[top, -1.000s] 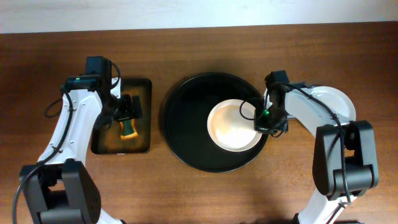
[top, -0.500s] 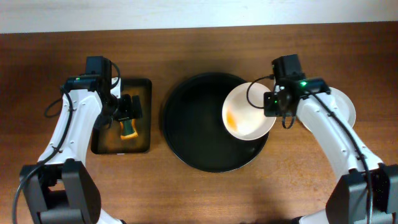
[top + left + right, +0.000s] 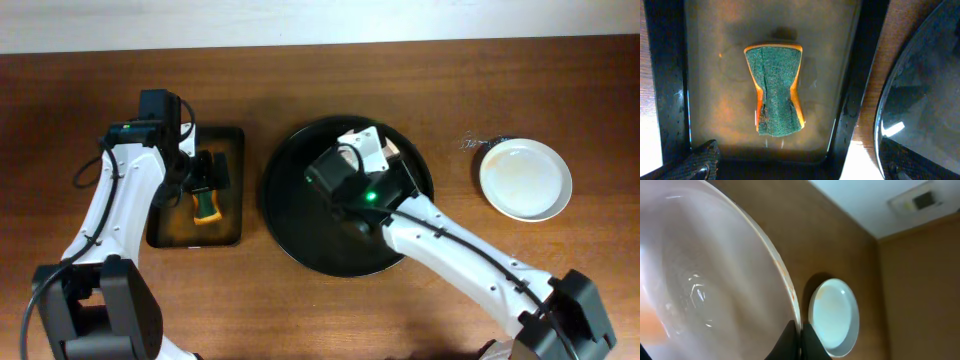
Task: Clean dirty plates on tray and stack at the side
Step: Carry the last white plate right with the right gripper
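Toward the left edge of the brown wooden desk (image 3: 300, 80), the left gripper (image 3: 208, 178) hangs above the black rectangular tray (image 3: 670, 75). Its fingertips (image 3: 700, 165) stand wide apart and hold nothing. They do not touch the green scouring sponge with orange sides (image 3: 776, 90), which lies flat on the floor of this tray, between the two fingertips but apart from both. Just beside this tray, in the middle of the desk, is the big round black tray (image 3: 290, 215). The right arm reaches over it from the front right corner. The right gripper (image 3: 799, 339) is closed narrow on the rim of a tilted white round plate (image 3: 705, 280), which fills most of the right wrist view. Near the right edge of the desk, well apart from the round tray, a second white plate (image 3: 525, 178) lies flat on the wood.
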`<state>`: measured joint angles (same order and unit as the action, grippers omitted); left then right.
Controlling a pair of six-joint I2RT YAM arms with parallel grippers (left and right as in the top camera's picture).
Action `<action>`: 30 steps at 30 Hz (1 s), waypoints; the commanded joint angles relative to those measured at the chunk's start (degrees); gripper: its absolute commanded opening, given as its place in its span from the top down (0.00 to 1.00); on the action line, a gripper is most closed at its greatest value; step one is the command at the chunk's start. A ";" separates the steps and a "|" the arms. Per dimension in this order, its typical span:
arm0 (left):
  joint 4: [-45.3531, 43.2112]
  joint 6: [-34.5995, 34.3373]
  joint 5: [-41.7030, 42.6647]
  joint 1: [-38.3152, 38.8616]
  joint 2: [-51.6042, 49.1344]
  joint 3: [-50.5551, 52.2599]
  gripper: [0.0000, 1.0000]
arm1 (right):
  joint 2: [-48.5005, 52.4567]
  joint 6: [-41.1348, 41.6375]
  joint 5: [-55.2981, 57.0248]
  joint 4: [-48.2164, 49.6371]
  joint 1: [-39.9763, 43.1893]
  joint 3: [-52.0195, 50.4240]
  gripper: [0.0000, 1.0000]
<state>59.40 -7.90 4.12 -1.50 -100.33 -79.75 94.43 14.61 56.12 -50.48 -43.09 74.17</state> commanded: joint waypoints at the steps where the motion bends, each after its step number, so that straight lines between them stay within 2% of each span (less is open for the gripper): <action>1: -0.20 0.72 0.61 0.24 0.98 -0.76 0.00 | -1.49 0.90 10.45 0.87 -2.82 0.85 0.96; 12: -0.46 0.70 0.61 0.33 0.98 -0.76 0.00 | -1.51 0.96 16.50 1.95 -3.82 0.85 0.96; 13: -0.55 0.70 0.61 0.33 0.96 -0.72 0.00 | -1.51 2.38 15.19 1.88 -3.76 0.85 0.96; 17: -0.59 0.72 0.61 0.33 0.96 -0.72 0.00 | -1.51 2.49 -1.70 1.81 -3.65 1.46 0.96; 18: -0.59 0.70 0.61 0.33 0.98 -0.72 0.00 | -1.51 3.63 -2.60 0.87 -3.32 2.36 0.96; 24: -0.59 0.72 0.61 0.33 0.98 -0.72 0.00 | -1.62 5.01 -17.03 -6.67 12.81 10.69 0.96; 30: -0.59 0.72 0.61 0.33 0.96 -0.72 0.01 | -1.60 5.01 -41.24 -8.72 39.12 12.41 0.96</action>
<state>58.89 -7.90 4.12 -1.50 -100.33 -79.75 94.21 18.90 25.32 -58.87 -10.96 85.30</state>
